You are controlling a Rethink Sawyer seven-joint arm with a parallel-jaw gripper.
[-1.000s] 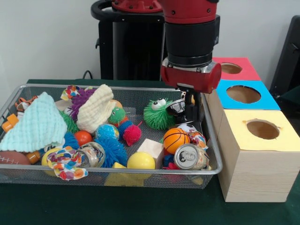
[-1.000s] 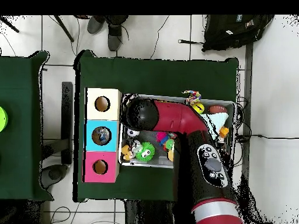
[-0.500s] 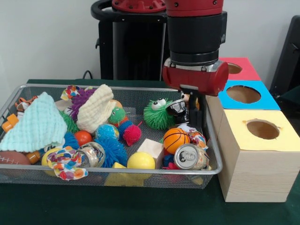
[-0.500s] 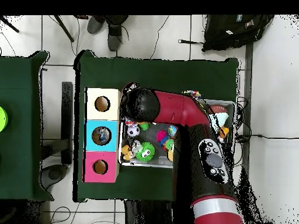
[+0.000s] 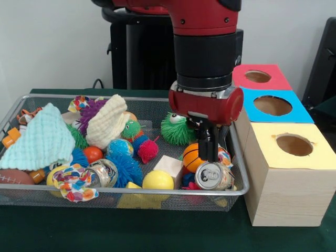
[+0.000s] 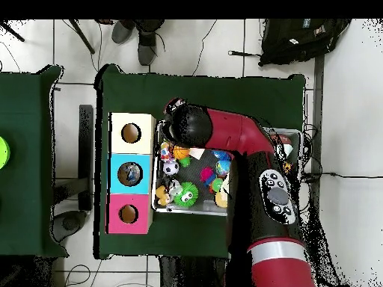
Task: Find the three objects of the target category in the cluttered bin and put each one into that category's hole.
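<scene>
End effector (image 5: 208,152) hangs right over the can (image 5: 214,175) at the bin's (image 5: 31,97) corner nearest the yellow box (image 5: 292,176); open/closed: can't tell. Can's light, thin, slick — grip mid-body.

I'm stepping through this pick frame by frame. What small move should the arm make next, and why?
Probably a short descent straight down. The gripper hangs just above the silver can lying in the wire bin's corner nearest the yellow box, beside the small basketball; whether it already touches the can is unclear.
</scene>
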